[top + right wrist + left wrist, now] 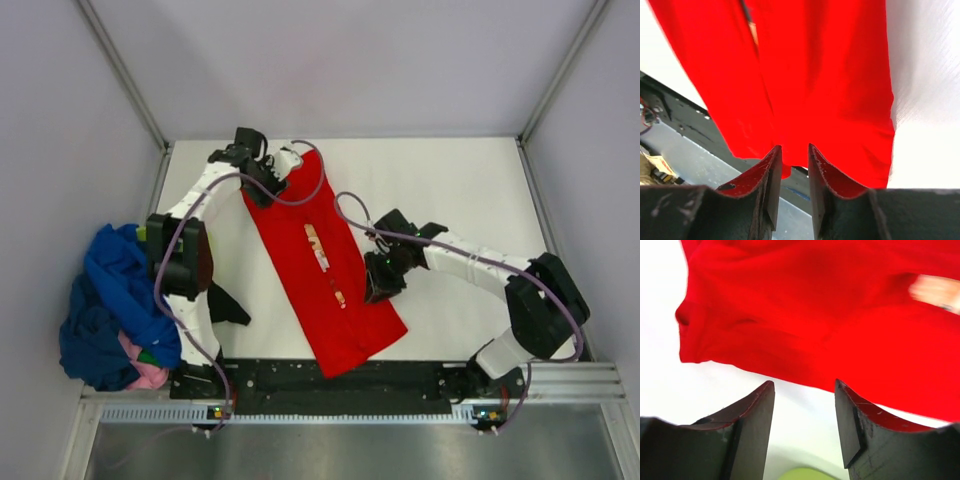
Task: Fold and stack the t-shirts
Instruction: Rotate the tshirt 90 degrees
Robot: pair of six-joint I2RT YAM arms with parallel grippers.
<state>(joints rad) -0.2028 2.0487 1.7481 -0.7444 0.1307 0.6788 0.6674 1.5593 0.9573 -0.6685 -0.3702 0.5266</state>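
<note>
A bright red t-shirt (345, 320), folded into a long strip with a white and tan print (318, 248), lies diagonally on the white table (460, 190). Its near end hangs over the black front rail. My left gripper (264, 188) is open and empty at the strip's far end; in the left wrist view (804, 385) the red cloth (815, 315) lies just ahead of its fingertips. My right gripper (379, 288) hovers at the strip's right edge; in the right wrist view (795, 147) its jaws stand a narrow gap apart over the red cloth (815, 75), with nothing between them.
A heap of royal blue, navy, pink and green shirts (112, 305) lies off the table's left edge. A black cloth (228, 305) lies by the left arm's base. The black rail (400, 375) runs along the near edge, and grey walls enclose the table.
</note>
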